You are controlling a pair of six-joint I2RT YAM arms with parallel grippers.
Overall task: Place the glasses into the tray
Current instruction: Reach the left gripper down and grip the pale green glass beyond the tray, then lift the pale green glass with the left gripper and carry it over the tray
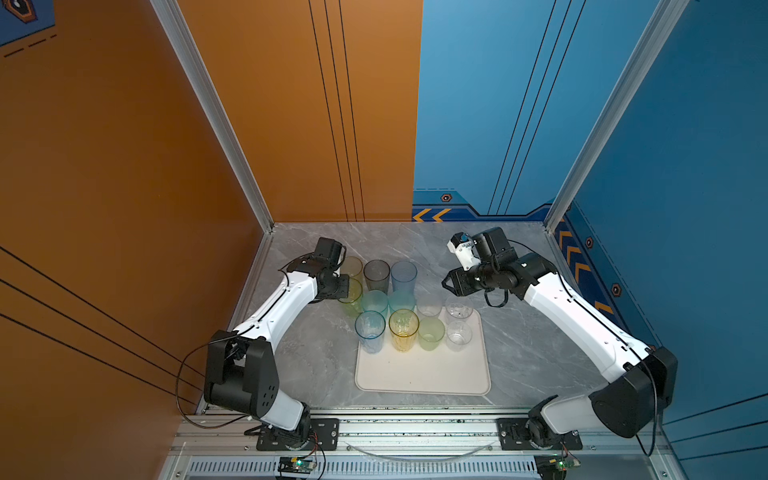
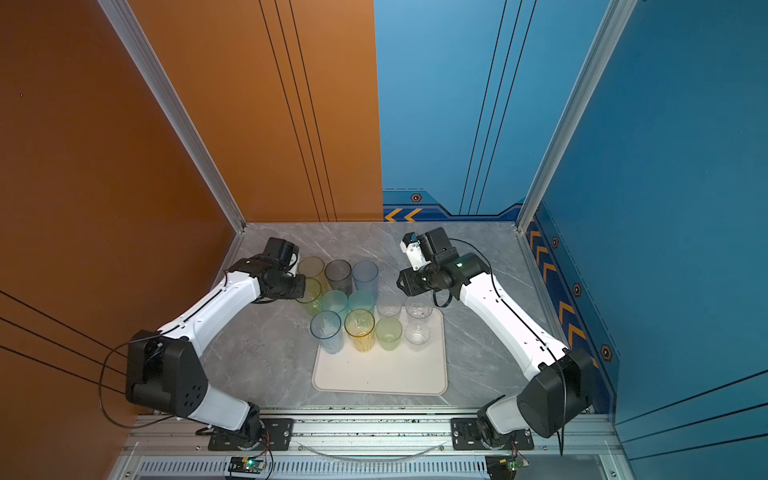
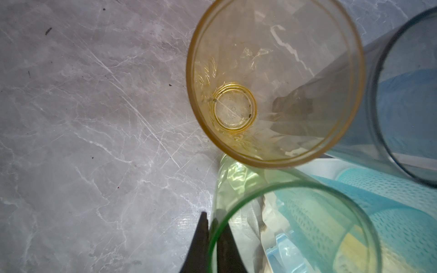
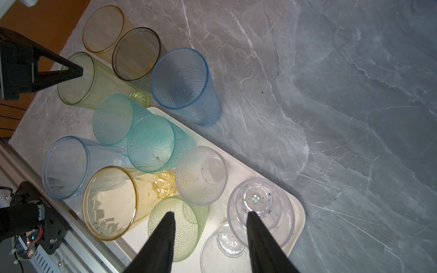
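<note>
Left gripper (image 3: 210, 218) pinches the green glass (image 3: 295, 227) rim; right gripper (image 4: 211, 214) hangs open and empty

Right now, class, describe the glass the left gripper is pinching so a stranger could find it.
In a top view, start at the cream tray, then look off its far left corner. It is the tall green tumbler, the only glass with the left gripper shut on its rim.

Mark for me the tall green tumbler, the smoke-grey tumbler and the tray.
tall green tumbler (image 4: 113, 89): right wrist view, on its ribbed side wall.
smoke-grey tumbler (image 1: 376, 275): in a top view, inside its open mouth.
tray (image 1: 419, 370): in a top view, on its bare floor.
</note>
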